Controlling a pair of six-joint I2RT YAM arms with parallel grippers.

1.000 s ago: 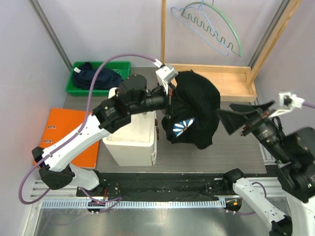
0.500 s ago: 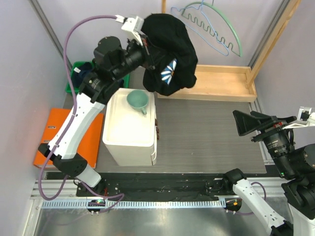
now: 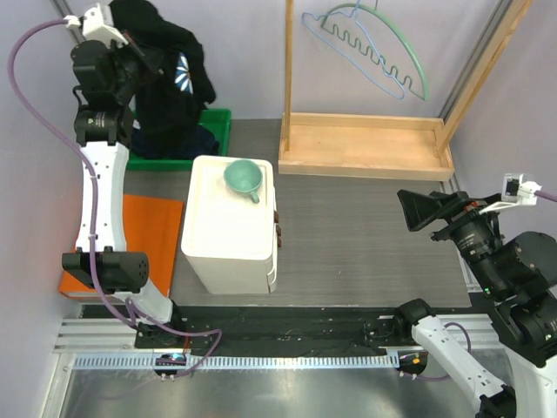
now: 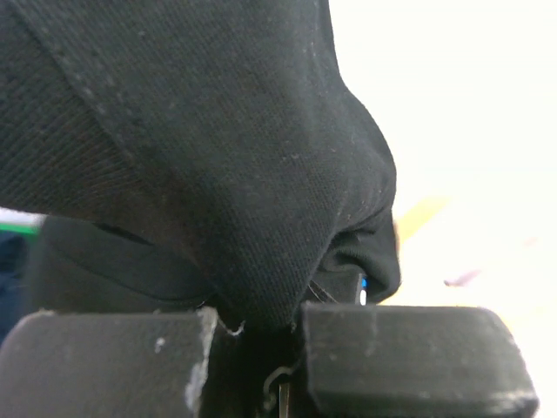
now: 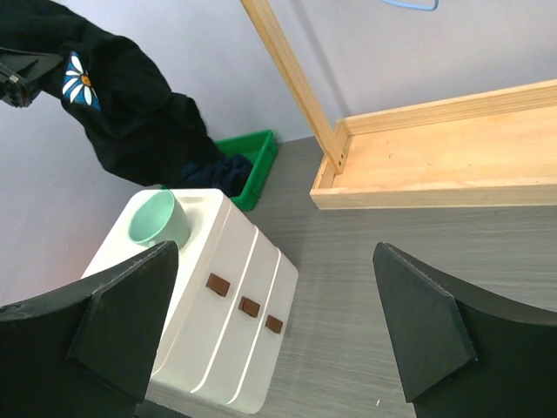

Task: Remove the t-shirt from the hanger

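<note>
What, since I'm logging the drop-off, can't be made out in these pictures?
- Green bin: top view, mostly hidden behind the hanging t-shirt.
- Left wrist view: background washed out white; t-shirt fills the rest.
- Blue hanger: right wrist view, cut off by top edge.

Grey table w/ white drawer unit, green bin, orange folder, wooden rack base.

Black t-shirt pinched between left hand fingers.
</note>
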